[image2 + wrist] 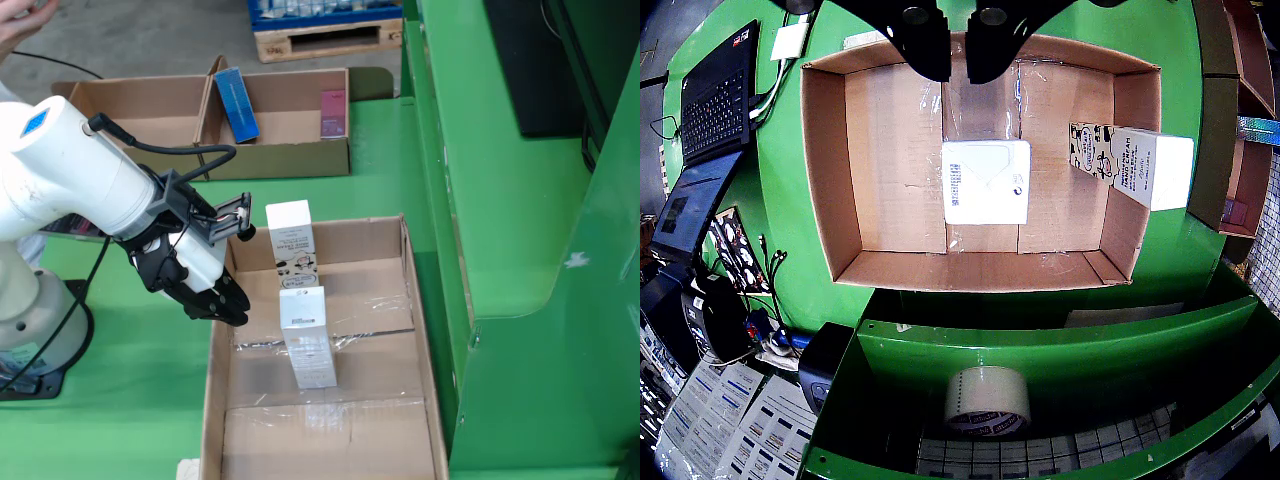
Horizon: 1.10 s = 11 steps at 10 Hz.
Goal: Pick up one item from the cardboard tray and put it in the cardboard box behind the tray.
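Observation:
In the view that rides on the gripper, my gripper hangs nearly shut and empty above the far wall of the cardboard tray. A tall white box stands in the tray's middle. A white box with a cow print stands near its right wall. In the view from the side, the gripper is over the tray's left wall, left of two upright white boxes. Behind stands the cardboard box, holding a blue item and a pink item.
The ride-along view shows a laptop at left, cables, and a tape roll on a green shelf below the tray. From the side, a green frame walls the right; the arm's base stands left; a pallet is far back.

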Available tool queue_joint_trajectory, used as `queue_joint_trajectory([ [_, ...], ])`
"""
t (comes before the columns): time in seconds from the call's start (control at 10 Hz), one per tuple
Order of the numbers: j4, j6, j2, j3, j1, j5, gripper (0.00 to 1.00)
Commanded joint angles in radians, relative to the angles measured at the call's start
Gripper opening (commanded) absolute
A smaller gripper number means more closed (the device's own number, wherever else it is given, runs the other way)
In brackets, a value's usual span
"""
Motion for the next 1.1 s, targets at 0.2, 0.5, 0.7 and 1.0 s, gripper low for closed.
queue_joint_trajectory([
  [0.2,0.012,-0.003,0.017,0.026,-0.001,0.0,0.0],
  [0.5,0.012,-0.003,0.017,0.026,-0.001,0.0,0.2],
  [0.7,0.012,-0.003,0.017,0.026,-0.001,0.0,0.4],
  [1.0,0.012,-0.003,0.017,0.026,-0.001,0.0,0.7],
])
